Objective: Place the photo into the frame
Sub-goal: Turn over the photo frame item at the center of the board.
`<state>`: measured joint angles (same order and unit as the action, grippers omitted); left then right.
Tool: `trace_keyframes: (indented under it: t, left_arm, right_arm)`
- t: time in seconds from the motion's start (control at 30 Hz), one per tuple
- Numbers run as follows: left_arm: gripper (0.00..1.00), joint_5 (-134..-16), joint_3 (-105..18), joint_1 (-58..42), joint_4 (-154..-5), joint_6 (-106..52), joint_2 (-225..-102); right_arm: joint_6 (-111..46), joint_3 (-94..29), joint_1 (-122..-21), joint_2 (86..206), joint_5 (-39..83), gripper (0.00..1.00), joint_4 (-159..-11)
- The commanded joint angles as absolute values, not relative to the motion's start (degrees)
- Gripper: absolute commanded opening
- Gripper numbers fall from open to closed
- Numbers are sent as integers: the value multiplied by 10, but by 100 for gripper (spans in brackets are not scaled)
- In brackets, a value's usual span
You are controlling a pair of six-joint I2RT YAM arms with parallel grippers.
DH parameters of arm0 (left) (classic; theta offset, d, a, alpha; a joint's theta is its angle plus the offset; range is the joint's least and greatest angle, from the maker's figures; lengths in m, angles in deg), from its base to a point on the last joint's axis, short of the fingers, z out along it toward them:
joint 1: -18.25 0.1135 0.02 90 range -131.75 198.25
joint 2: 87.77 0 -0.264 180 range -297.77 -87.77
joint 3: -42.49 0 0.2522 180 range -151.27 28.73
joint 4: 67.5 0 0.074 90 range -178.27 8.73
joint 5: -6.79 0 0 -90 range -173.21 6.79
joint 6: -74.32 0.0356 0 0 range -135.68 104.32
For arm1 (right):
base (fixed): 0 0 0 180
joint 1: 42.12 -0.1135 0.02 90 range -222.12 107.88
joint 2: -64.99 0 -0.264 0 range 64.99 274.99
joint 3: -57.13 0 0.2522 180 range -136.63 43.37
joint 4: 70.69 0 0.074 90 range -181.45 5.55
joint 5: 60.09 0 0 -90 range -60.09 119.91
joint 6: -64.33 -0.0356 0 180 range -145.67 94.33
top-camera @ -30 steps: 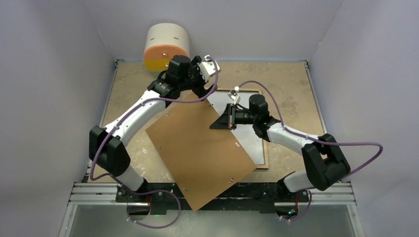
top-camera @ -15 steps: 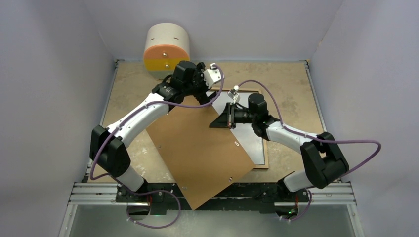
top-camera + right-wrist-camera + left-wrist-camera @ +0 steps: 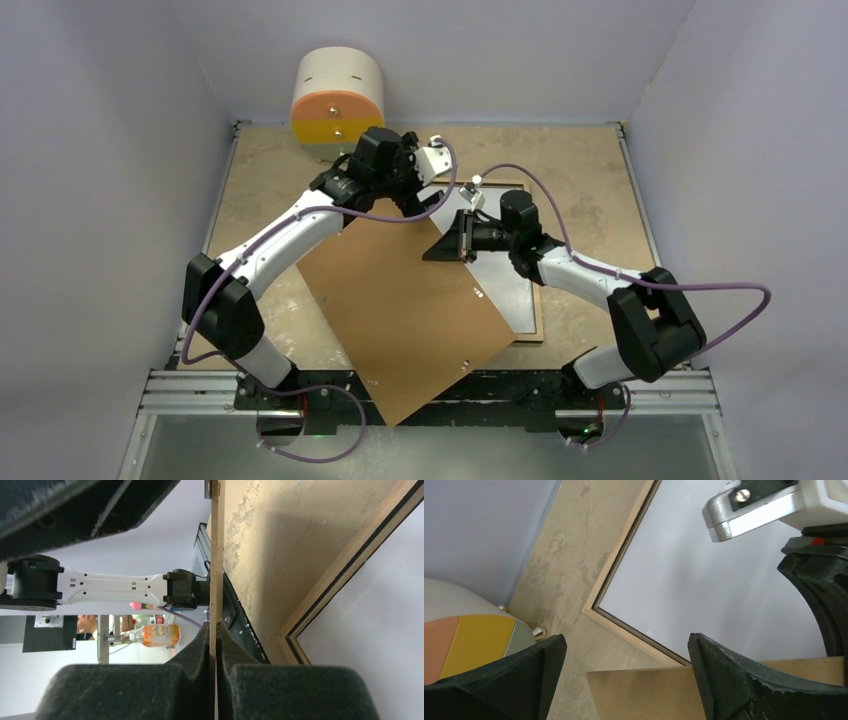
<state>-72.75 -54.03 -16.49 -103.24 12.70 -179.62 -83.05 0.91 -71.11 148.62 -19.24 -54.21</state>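
The frame [image 3: 536, 318] lies flat at the table's middle right, its light-brown wood back up. A pale sheet or pane [image 3: 505, 282] fills it; I cannot tell whether this is the photo, and no dark image shows. The frame corner [image 3: 623, 556] and the pale surface [image 3: 704, 580] show in the left wrist view, and the frame [image 3: 345, 565] in the right wrist view. The plain brown backing board [image 3: 400, 300] covers the frame's left part. My right gripper [image 3: 462, 240] [image 3: 214, 645] is shut on the board's right edge [image 3: 216, 555]. My left gripper [image 3: 418, 192] [image 3: 626, 680] is open, with the board's far corner [image 3: 664, 690] below its jaws.
A cream drum with an orange and yellow face [image 3: 337, 95] [image 3: 469, 640] stands at the back left. Grey walls close in three sides. The board's near corner [image 3: 395, 418] overhangs the metal rail [image 3: 660, 395] at the front edge.
My left gripper has moved down a little over the board's far corner. The board has not shifted in the right gripper's hold. The right arm has barely moved.
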Motion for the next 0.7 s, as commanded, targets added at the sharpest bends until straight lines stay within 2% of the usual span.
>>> trace_keyframes:
  t: [0.0, 0.67]
  left_arm:
    - [100, -702, -550, -180, -1084, 161, -1783]
    - [100, -694, -598, -200, -1126, 122, -1742]
  right_arm:
    - [-838, -22, -714, 1476, -194, 0, -517]
    - [-828, -25, -713, 1467, -135, 0, -554]
